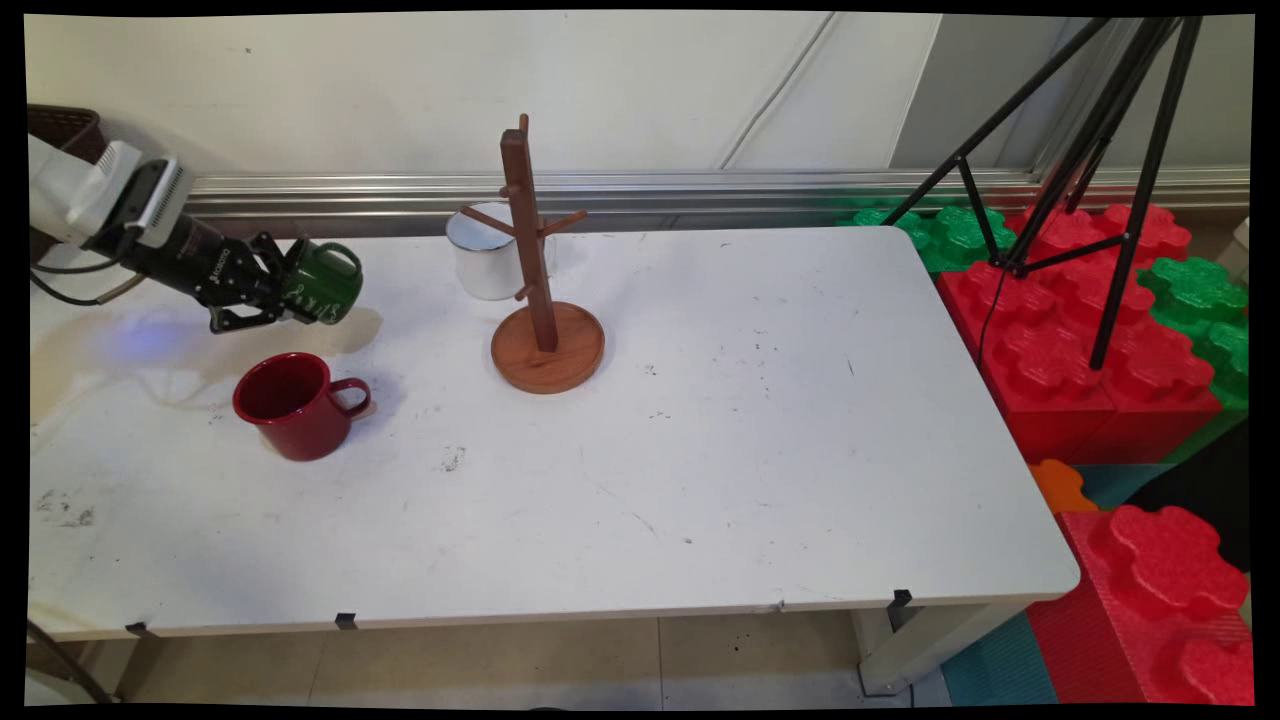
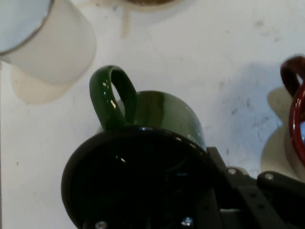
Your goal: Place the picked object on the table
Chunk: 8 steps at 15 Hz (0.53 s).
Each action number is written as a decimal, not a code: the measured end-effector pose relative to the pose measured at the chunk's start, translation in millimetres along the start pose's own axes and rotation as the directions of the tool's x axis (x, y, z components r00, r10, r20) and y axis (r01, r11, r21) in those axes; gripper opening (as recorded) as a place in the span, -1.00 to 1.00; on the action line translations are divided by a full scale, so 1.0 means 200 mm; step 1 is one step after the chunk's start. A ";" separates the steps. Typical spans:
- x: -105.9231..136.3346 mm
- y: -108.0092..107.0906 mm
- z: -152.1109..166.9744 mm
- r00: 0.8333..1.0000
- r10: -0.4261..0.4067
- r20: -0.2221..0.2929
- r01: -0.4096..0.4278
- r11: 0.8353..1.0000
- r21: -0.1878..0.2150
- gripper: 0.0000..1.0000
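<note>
While claw [image 1: 285, 300] grips green mug [image 1: 322, 283], red mug [image 1: 290, 405] sits near.

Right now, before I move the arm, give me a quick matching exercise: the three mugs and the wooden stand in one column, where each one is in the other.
Things:
1. green mug
2. red mug
3. white mug
4. wooden stand

Places:
A. behind the stand, near the wall
B. held in the gripper, off the table
C. on the table, below the gripper
D. right of all three mugs

Pairs: 1-B, 2-C, 3-A, 4-D
</note>
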 end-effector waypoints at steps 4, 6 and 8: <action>-0.03 0.00 0.05 0.998 0.052 0.041 -0.052 0.999 -0.016 -1.00; -0.03 0.00 0.07 0.996 0.067 0.052 -0.066 0.998 -0.021 -1.00; -0.03 0.00 0.09 0.995 0.079 0.063 -0.077 0.997 -0.024 -1.00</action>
